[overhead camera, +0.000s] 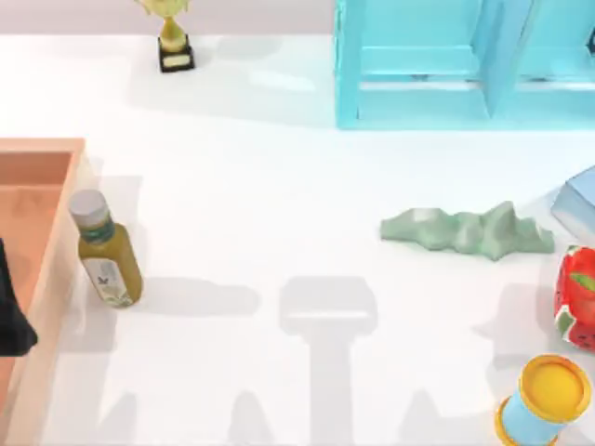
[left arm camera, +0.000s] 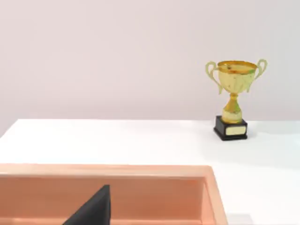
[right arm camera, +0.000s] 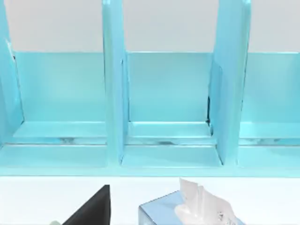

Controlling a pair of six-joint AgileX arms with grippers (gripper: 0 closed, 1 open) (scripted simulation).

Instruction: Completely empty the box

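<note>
The peach-orange box (overhead camera: 37, 186) lies at the table's left edge, and the part of its floor I can see is bare. A yellow-green bottle (overhead camera: 107, 253) with a grey cap stands upright on the table just outside the box's right wall. A black part of my left gripper (overhead camera: 13, 311) hangs over the box at the picture's left border. The left wrist view looks across the box's far wall (left arm camera: 103, 171), with a black piece of the gripper (left arm camera: 93, 211) low in the picture. A black piece of my right gripper (right arm camera: 93, 208) shows in the right wrist view, facing the shelf.
A gold trophy (overhead camera: 173, 39) stands at the back. A light-blue shelf unit (overhead camera: 465, 65) fills the back right. A green lumpy object (overhead camera: 465, 232), a blue tissue box (overhead camera: 581, 200), a red strawberry-like item (overhead camera: 578, 297) and a yellow-topped can (overhead camera: 548, 400) sit on the right.
</note>
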